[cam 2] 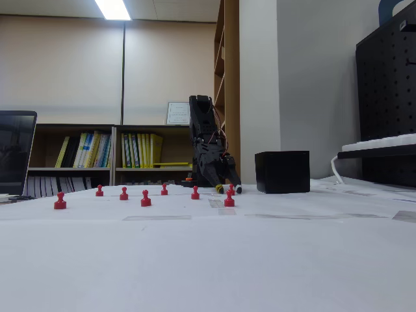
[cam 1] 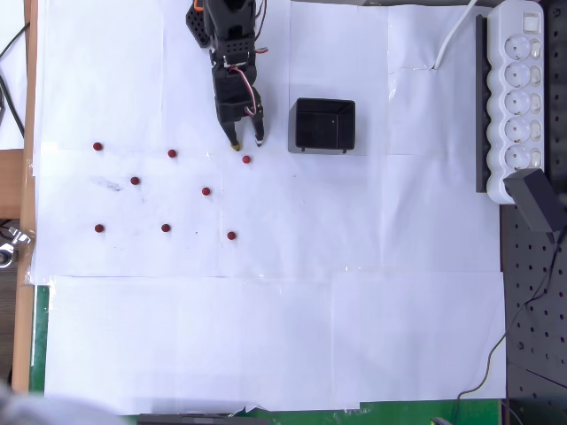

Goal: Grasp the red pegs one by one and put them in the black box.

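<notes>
Several small red pegs (cam 1: 166, 227) stand scattered on the white paper, left of and below the arm. One red peg (cam 1: 246, 159) stands just in front of my gripper's (cam 1: 247, 142) fingertips, apart from them. The gripper points down at the table, open, with nothing between its fingers. In the fixed view that peg (cam 2: 231, 188) lines up with the gap at the gripper (cam 2: 229, 188). The black box (cam 1: 324, 125) sits just right of the gripper, open-topped and empty. In the fixed view the black box (cam 2: 282, 171) is at the right, and more pegs (cam 2: 145, 198) stand in a row at the left.
A white power strip (cam 1: 518, 88) with a black adapter (cam 1: 536, 199) lies along the right edge beside a black pegboard (cam 1: 536, 336). A white cable (cam 1: 456, 35) runs across the top right. The paper's lower half is bare. A laptop (cam 2: 16, 153) stands at far left.
</notes>
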Action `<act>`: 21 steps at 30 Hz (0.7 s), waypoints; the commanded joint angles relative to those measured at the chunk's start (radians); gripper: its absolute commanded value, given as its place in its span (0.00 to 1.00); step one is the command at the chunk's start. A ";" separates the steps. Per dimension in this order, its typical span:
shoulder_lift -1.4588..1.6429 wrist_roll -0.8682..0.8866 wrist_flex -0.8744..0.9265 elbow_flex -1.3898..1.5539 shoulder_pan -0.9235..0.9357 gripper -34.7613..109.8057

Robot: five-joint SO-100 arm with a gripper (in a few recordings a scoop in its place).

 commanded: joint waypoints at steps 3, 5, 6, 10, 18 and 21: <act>0.066 -0.023 0.002 0.089 -0.012 0.35; 0.083 -0.026 0.003 0.106 -0.009 0.35; 0.092 -0.026 -0.003 0.110 -0.008 0.35; 0.130 -0.032 -0.018 0.143 -0.005 0.35; 0.183 -0.031 -0.028 0.190 0.006 0.35; 0.198 -0.032 -0.031 0.204 0.009 0.35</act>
